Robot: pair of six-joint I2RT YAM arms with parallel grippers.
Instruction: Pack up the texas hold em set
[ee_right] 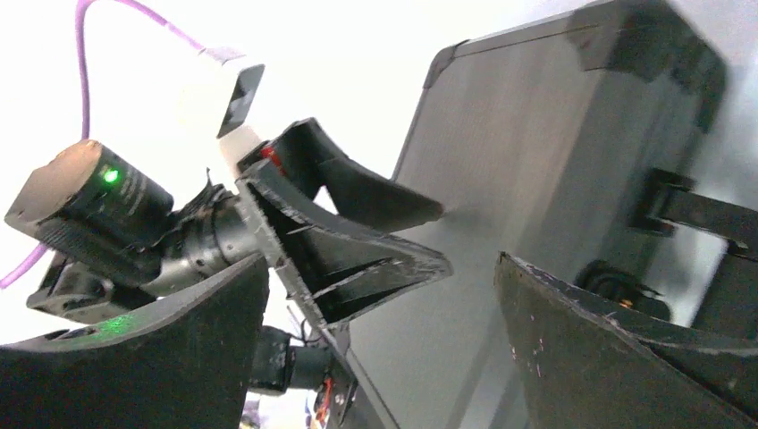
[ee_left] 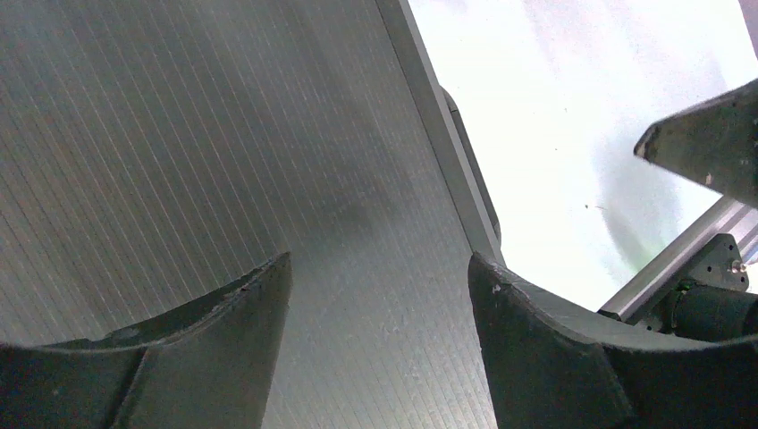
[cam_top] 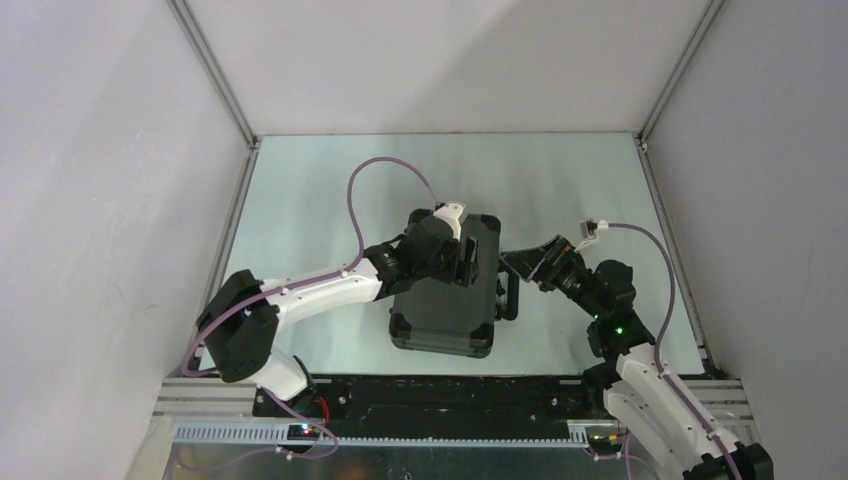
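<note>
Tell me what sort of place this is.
Probably a robotics lab test cell: plain white panel walls on aluminium framing, a pale table, and a left arm and right arm bolted at its edge, flanking a closed black briefcase.

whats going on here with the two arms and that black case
The black briefcase lies closed on the table. The left gripper is right over its ribbed lid with jaws open, holding nothing. The right gripper is open too, beside the side of the case with the handle, not gripping anything.
</note>
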